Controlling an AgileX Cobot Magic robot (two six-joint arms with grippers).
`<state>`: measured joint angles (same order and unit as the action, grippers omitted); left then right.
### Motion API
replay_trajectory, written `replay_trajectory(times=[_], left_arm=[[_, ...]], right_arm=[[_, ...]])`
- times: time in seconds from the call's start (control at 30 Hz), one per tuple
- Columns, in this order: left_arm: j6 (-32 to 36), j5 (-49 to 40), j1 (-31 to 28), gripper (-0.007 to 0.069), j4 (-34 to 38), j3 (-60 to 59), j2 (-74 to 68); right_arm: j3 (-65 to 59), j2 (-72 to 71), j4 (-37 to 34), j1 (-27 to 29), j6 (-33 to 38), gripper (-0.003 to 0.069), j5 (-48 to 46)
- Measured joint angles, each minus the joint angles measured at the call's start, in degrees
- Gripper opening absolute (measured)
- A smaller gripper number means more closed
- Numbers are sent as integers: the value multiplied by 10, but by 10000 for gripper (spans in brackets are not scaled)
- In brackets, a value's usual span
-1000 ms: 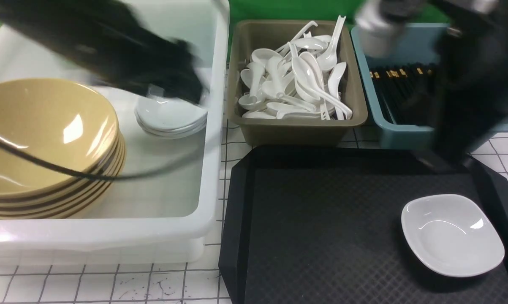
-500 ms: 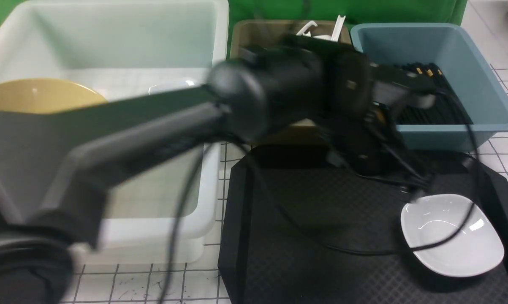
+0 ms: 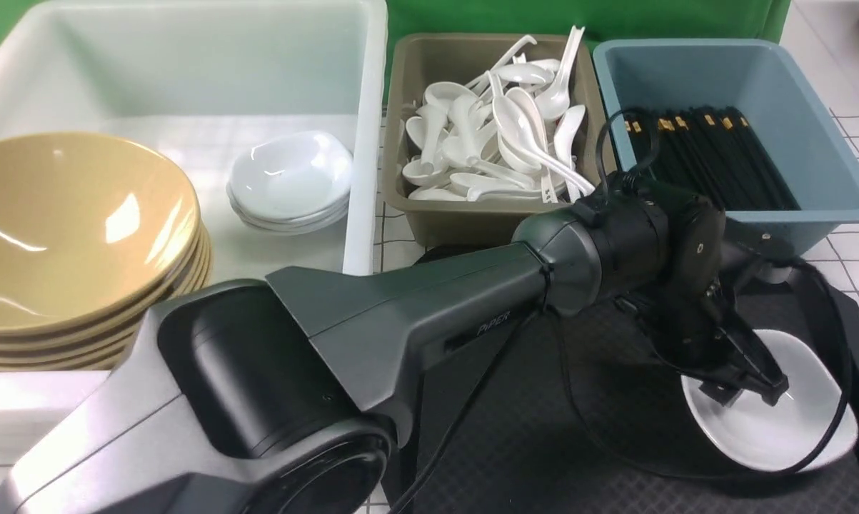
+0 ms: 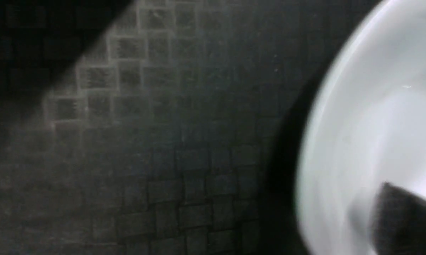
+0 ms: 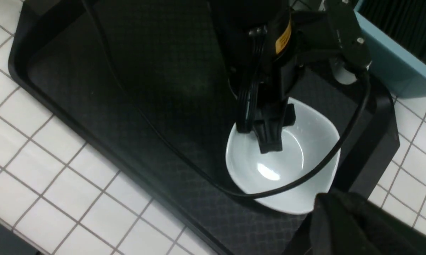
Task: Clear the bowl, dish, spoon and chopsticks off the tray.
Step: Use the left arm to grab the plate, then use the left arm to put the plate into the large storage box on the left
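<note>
Step in hand: pick-up of the dish (image 3: pixel 793 428), judged the last piece to be cleared. The dish is seen lying flat on the right side of the tray (image 3: pixel 515 442), close to its right rim. No bowl, spoon or chopsticks are seen on the tray. Bowls (image 3: pixel 72 221) are stacked in the white tub (image 3: pixel 361 143), spoons (image 3: pixel 500 135) are heaped in the brown bin (image 3: pixel 486 225), and chopsticks (image 3: pixel 715 157) are laid in the blue bin (image 3: pixel 843 200).

The left claw (image 3: pixel 747 391) is extended across the tray and set over the dish's hollow, inside its left rim. One finger (image 5: pixel 269 141) is placed inside the hollow, the other also inside the rim. The jaws are still well open and closing; the rim is not pinched yet.

Next move, as judged: the rim is to be pinched firmly. The dish is then to be lifted clear of the tray rim, carried left over the tub wall and set on the stack of white dishes (image 3: pixel 290 175) beside the bowls. Glossy ware held by one edge: tilt or slip is to be expected.
</note>
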<state>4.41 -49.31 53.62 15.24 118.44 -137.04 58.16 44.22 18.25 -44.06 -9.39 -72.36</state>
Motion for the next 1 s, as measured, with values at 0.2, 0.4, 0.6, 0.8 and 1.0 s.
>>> replay_trajectory(times=[0.2,0.4,0.6,0.8,1.0], left_arm=[[4,-18,-2,21,-14,7,33],[10,-79,-50,5,-53,8,113],[16,-174,-162,3,-95,12,239],[17,-226,-287,3,-133,13,315],[23,-229,-441,3,-116,6,349]], right_arm=[[14,7,0,0,21,49,15],[107,87,-1,0,68,48,24],[239,223,-34,0,129,48,28],[344,328,-78,0,187,48,32],[375,384,-106,0,202,48,76]])
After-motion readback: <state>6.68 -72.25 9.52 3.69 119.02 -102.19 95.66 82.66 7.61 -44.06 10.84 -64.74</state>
